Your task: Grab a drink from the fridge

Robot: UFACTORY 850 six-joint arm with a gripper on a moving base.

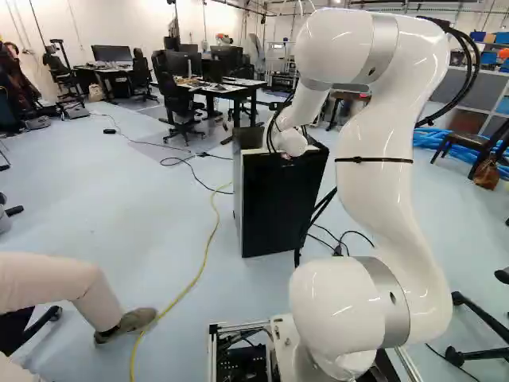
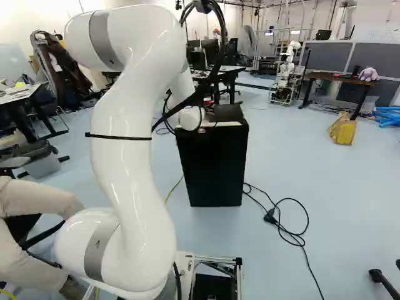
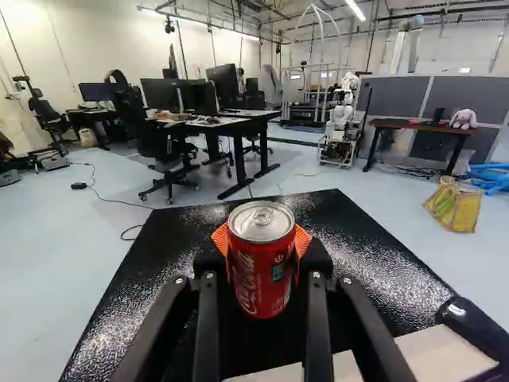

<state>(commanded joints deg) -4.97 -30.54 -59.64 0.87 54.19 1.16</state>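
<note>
Gripper (image 3: 262, 248) clenched on red can (image 3: 261, 280) — orange pads (image 3: 302, 240) at either side, can upright. Can over top of black fridge (image 1: 278, 203) — cannot tell whether touching. Yellow cable (image 1: 208, 253) on floor near fridge.

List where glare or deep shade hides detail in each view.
Wrist view: speckled glare on the glossy black fridge top, shine on the silver lid of the red metal can, a bright ceiling strip light; left base view: small highlights on the smooth white arm; right base view: the fridge's black front too dark for detail.
</note>
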